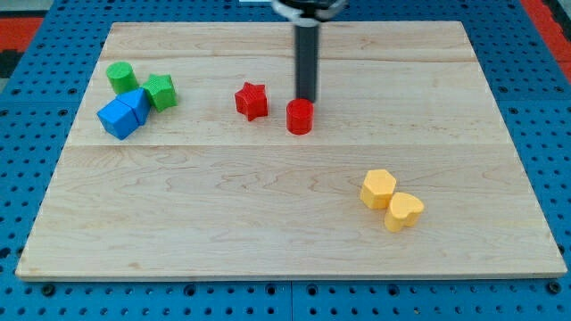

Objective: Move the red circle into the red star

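Note:
The red circle (300, 117) is a short red cylinder standing on the wooden board (268, 223), a little above its middle. The red star (252, 100) lies to its left and slightly higher, with a small gap between them. My tip (307, 98) comes down from the view's top and ends just above and to the right of the red circle, touching or nearly touching its far edge.
A green cylinder (121, 77), a green star-like block (161, 91) and two blue blocks (123, 113) cluster at the upper left. A yellow hexagon (377, 188) and a yellow heart (404, 211) touch each other at the lower right.

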You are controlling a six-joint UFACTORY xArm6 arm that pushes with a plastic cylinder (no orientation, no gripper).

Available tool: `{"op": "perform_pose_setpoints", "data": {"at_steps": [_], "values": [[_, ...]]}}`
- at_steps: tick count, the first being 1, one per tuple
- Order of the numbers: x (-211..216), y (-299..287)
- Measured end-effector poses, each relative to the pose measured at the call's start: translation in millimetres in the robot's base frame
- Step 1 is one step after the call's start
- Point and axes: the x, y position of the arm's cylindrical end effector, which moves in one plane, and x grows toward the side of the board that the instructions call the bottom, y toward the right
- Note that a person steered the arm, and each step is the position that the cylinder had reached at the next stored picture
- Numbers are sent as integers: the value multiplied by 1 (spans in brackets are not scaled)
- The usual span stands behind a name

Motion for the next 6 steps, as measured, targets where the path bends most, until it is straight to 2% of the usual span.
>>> {"op": "perform_pose_setpoints", "data": {"at_steps": [1, 2, 3, 4, 5, 6], "values": [[1, 30], [40, 59], [60, -6], [28, -54], [44, -19], [46, 55]]}}
